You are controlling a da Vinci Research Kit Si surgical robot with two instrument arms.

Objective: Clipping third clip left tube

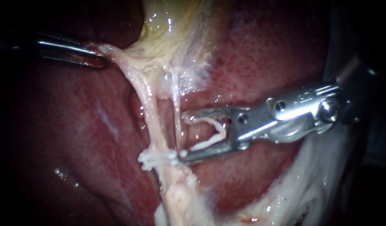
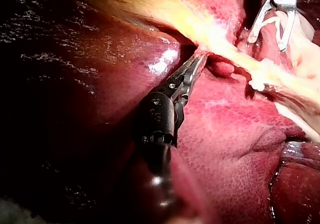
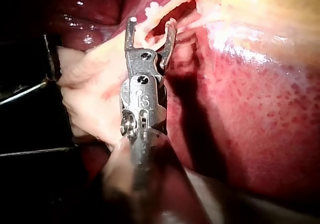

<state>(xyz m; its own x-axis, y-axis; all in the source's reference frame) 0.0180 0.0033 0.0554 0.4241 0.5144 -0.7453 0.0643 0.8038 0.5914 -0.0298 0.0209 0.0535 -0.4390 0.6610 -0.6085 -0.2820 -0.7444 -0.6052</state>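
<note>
The left tube [image 1: 153, 121] runs down from the yellowish gallbladder [image 1: 176, 37] as a pale, stretched strand. A thinner right tube [image 1: 176, 113] runs beside it. White clips [image 1: 155, 158] sit across the left tube low down. My right instrument [image 1: 184, 134] comes in from the right, its jaws wide apart, carrying a white clip [image 1: 214, 134] between them. Its tips reach the thin tube, just above the placed clips [image 3: 152, 7]. My left instrument [image 1: 99, 52] is shut on a pale edge of gallbladder tissue [image 2: 200, 53] and holds it taut to the left.
Dark red liver [image 1: 75, 138] lies behind and around the tubes. Pale fatty tissue [image 1: 310, 188] lies under the right instrument's shaft. In the left wrist view, the right instrument [image 2: 272, 23] stands ahead of the left instrument's jaws [image 2: 195, 63], beyond the clips [image 2: 257, 78].
</note>
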